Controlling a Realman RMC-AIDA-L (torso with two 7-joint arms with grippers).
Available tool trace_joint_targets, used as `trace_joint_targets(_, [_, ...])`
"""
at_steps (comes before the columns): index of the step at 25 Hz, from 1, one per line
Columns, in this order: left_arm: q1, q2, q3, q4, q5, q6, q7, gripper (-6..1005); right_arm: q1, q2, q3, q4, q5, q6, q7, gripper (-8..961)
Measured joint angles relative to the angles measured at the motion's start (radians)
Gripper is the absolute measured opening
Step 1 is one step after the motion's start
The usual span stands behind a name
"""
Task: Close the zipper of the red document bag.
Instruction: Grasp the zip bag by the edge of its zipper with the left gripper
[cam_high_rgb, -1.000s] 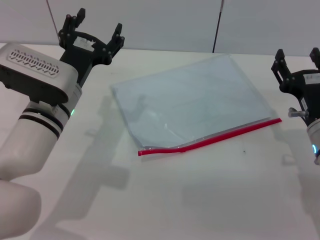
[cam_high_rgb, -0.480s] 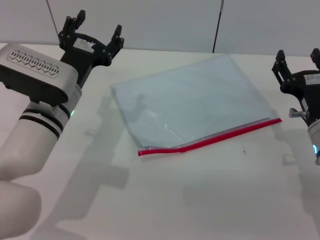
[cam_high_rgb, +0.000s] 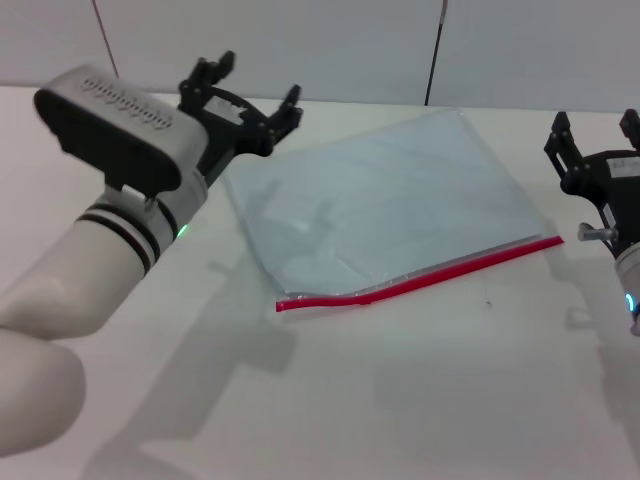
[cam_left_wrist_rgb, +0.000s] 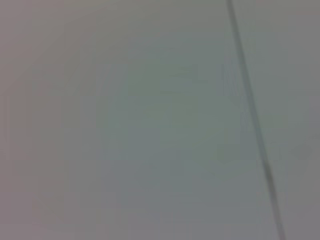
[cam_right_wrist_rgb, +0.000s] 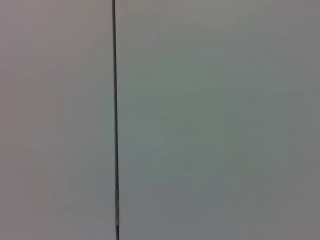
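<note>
Hovering spread, empty: left tool (cam_high_rgb: 247, 92) above red document bag (cam_high_rgb: 380, 205) corner; right tool (cam_high_rgb: 597, 133) beside, spread.

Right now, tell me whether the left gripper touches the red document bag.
Apart: in the head view the left gripper, open, hangs beyond the red document bag.

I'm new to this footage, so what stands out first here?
The red document bag lies flat mid-table, its zipper a bright strip along the near edge. The left gripper hovers open by the bag's far left corner; the right gripper is open at the table's right.
</note>
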Motion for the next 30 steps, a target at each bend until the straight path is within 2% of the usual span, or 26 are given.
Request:
trace_joint_targets(3, [0.033,0.028,-0.016,0.145,0.001,0.179,0.083,854,0.0,0.0,0.0,0.001,0.0,-0.003,0.0,801])
trace_joint_targets(5, [0.054,0.036,-0.04,0.233,0.001,0.323,0.148,854,0.0,0.0,0.0,0.0,0.001,-0.003,0.0,801])
trace_joint_targets(10, [0.081,0.03,-0.142,0.405,0.003,0.724,0.298,854,0.0,-0.002,0.001,0.001,0.002,-0.003,0.001,800])
trace_joint_targets(12, [0.077,0.022,-0.196,0.461,0.02,0.902,0.318,854,0.002,-0.002,0.002,0.001,0.002,-0.006,0.001,800])
trace_joint_targets(14, [0.072,0.015,-0.23,0.503,0.051,1.02,0.32,854,0.006,-0.002,0.006,0.001,0.002,-0.015,0.001,800])
trace_joint_targets(20, [0.039,-0.012,-0.253,0.556,0.226,1.256,0.322,854,0.009,-0.001,0.015,0.006,0.002,-0.04,0.001,800])
trace_joint_targets(23, [0.008,-0.026,-0.257,0.556,0.272,1.347,0.322,855,0.011,-0.002,0.015,0.01,0.002,-0.041,0.001,799])
trace_joint_targets(30, [-0.061,-0.031,-0.258,0.552,0.32,1.521,0.319,855,0.021,-0.002,0.015,0.011,0.002,-0.064,0.001,799])
